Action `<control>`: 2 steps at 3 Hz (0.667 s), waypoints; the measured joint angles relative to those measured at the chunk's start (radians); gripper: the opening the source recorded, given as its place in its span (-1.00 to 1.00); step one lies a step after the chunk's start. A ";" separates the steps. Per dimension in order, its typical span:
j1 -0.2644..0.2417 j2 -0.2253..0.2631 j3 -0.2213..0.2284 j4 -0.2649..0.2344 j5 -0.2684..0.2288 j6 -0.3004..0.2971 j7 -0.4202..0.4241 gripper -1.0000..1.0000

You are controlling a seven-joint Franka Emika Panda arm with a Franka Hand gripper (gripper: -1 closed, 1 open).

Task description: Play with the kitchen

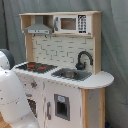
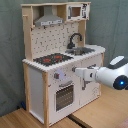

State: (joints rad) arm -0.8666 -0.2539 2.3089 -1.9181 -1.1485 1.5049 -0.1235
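Grey-green cloth hangs behind everything, and a wooden floor shows at the bottom of the second exterior view. On it stands the kitchen, filling the middle of both exterior views, white panels framed in pale wood.

Reading the second exterior view from its left: a grey hood sits under the top shelf, and below it the red-ringed hob lies on the counter. Behind the counter rises the tile-patterned back. Under the hob is the windowed oven door. Further to the second exterior view's right come the black faucet, curved over the grey sink, and up in the corner a toy microwave.

From the second exterior view's right edge the white robot arm reaches in level with the kitchen's front. Its gripper points at the front panel just below the counter edge, close beside the cupboard face to the right of the oven. The fingers are spread, but I cannot tell whether they touch the panel.

In the first exterior view the arm's white body bulks at the first exterior view's lower left, covering part of the kitchen's front. The hob, sink and faucet run across the counter.
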 joint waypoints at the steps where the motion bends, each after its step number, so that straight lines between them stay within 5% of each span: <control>1: -0.040 -0.071 0.001 0.000 0.001 0.065 -0.035 1.00; 2: -0.070 -0.149 0.004 0.000 0.002 0.133 -0.057 1.00</control>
State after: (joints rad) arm -0.9362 -0.4033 2.3125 -1.9185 -1.1466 1.6379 -0.1810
